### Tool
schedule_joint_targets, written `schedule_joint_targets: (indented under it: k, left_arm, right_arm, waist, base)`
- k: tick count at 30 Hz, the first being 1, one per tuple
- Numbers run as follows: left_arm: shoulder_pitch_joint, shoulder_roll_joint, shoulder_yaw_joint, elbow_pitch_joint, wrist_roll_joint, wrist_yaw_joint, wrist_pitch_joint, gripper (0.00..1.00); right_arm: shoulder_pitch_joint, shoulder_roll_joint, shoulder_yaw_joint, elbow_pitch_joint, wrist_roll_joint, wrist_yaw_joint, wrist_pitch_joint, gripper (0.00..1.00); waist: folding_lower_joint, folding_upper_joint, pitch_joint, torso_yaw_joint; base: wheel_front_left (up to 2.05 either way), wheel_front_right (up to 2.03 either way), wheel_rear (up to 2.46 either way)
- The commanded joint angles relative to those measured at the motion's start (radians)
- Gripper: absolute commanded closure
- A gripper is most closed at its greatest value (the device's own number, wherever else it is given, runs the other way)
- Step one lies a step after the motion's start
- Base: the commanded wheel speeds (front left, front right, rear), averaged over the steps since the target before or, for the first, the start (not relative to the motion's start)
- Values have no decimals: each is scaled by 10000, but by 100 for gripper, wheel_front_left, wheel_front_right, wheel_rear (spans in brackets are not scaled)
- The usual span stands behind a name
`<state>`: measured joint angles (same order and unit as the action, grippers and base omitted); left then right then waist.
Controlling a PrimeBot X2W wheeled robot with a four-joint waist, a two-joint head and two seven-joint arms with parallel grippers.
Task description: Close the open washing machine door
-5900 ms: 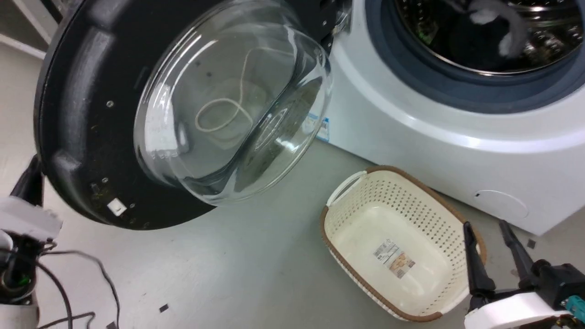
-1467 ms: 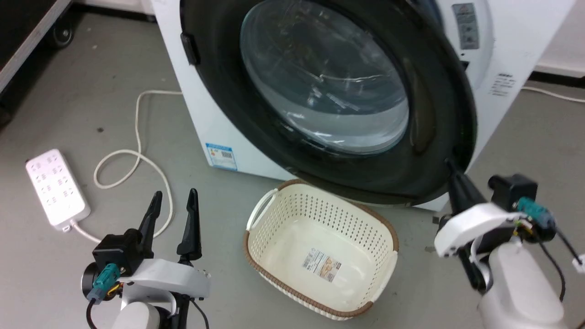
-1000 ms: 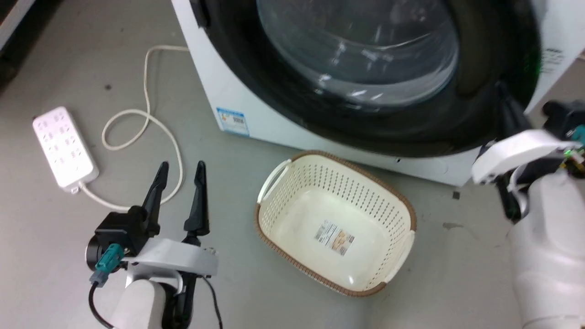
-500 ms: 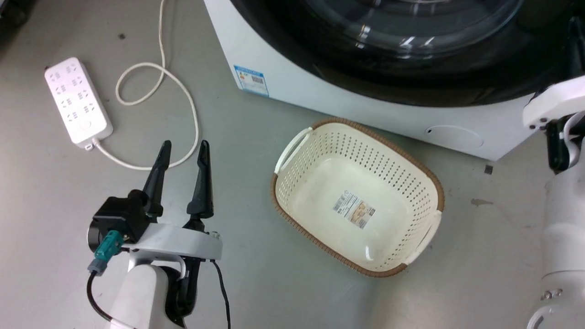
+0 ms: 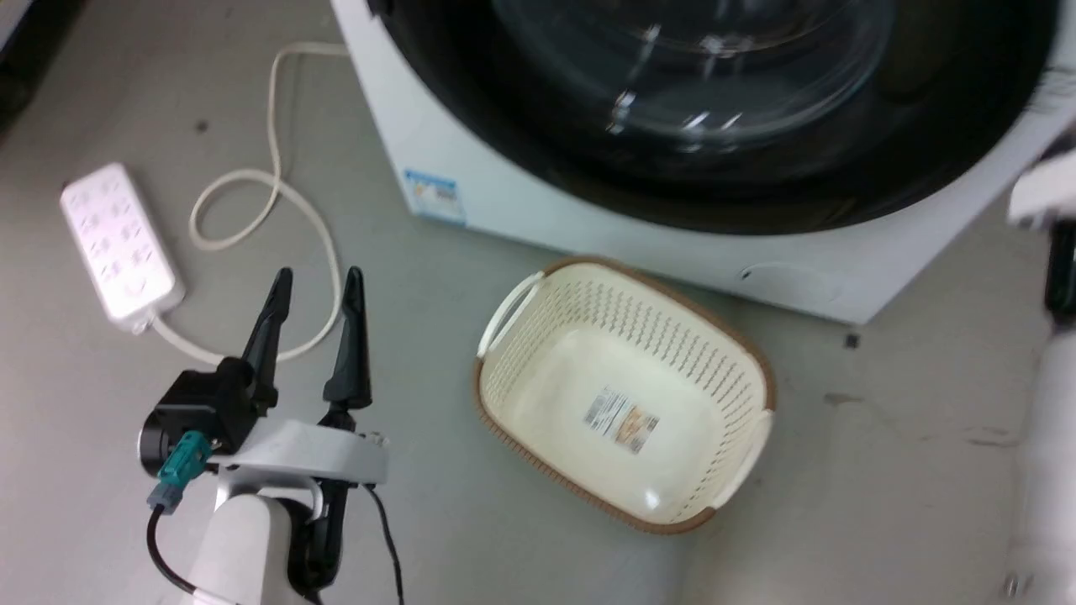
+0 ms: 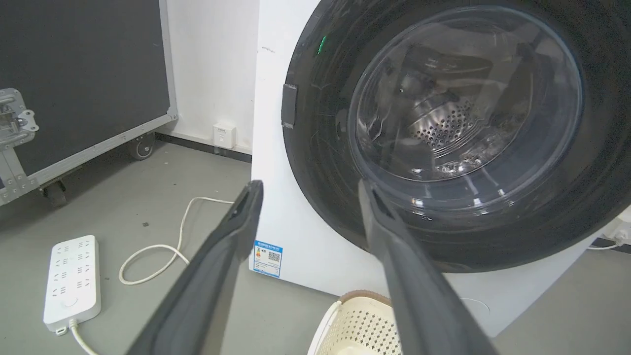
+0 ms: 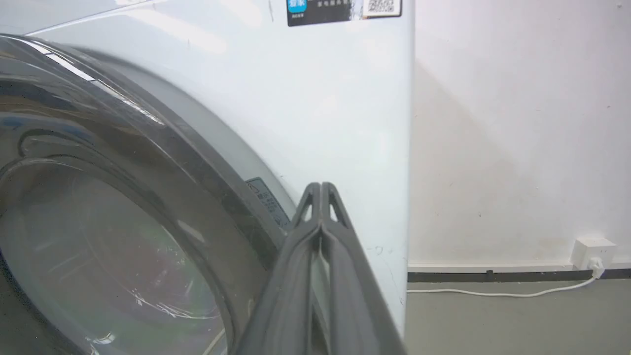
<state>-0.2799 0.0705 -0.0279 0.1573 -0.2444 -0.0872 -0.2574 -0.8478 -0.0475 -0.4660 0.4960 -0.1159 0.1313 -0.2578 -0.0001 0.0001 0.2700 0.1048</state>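
The washing machine door [image 5: 841,189], a black rim around a clear glass bowl, lies against the front of the white washing machine [image 5: 714,252]. In the left wrist view the door [image 6: 320,162] sits flush on the washer [image 6: 276,207], with the steel drum showing through the glass. My left gripper [image 5: 318,277] hovers open and empty over the floor, left of the basket, and its fingers [image 6: 231,236] point at the door. My right gripper [image 7: 320,190] is shut on nothing, close to the door's [image 7: 148,148] right rim. My pale right forearm [image 5: 1046,437] runs down the right edge of the head view.
A cream perforated basket [image 5: 672,336] stands on the grey floor just in front of the washer. A white power strip [image 5: 118,244] and its looped cable [image 5: 277,193] lie to the left. A black wheeled case [image 6: 84,74] stands further left. A wall socket [image 7: 591,249] is to the right.
The door stood wide open several seconds ago and now lies against the washer front. The head view has shifted. My right wrist has slid toward the view's right edge. The left gripper has opened.
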Motion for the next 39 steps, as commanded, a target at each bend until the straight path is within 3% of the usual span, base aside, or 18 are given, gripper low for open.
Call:
schedule_joint_targets:
  k: [1,7,13,25,26,27,39]
  left_arm:
    - [135,-8,53,32,65,-31,-43,0]
    - [525,107,238,150,362,-20,-43,0]
    - [938,203,345,453,539,117,-43,0]
    - [1312,274,90,1048,648,316,493,0]
    - [1319,275,85,1071,623,319,541,0]
    - [1329,272,86,1097,587,322,591,0]
    - [1337,246,90,1158,285,425,808,0]
  right_arm:
    - [440,-27,123,-141,145,-6,-39,100]
    - [2772,-27,1301,-1688,871,-6,-39,100]
    - [5063,-27,2446,-2360,879,-6,-39,100]
    - [7501,-27,3187,-2788,1565,-6,413,100]
    - [7593,-27,3238,-2812,1610,-6,535,71]
    - [7666,-27,3272,-2845,1630,-6,635,0]
    - [8076,-27,3397,-3137,2010,-6,873,0]
  waist:
    - [1,-1,-513,-461]
    - [1,-1,-1496,-1212]
    - [1,-1,-2227,-1790]
    - [1,-1,-2785,-1889]
    - [1,-1,-2802,-1879]
    - [1,-1,-2818,-1870]
    - [1,-1,-2908,-1777]
  base:
    - [0,0,0]
    - [0,0,0]
    - [0,0,0]
    - [0,0,0]
    - [0,0,0]
    - [0,0,0]
    - [0,0,0]
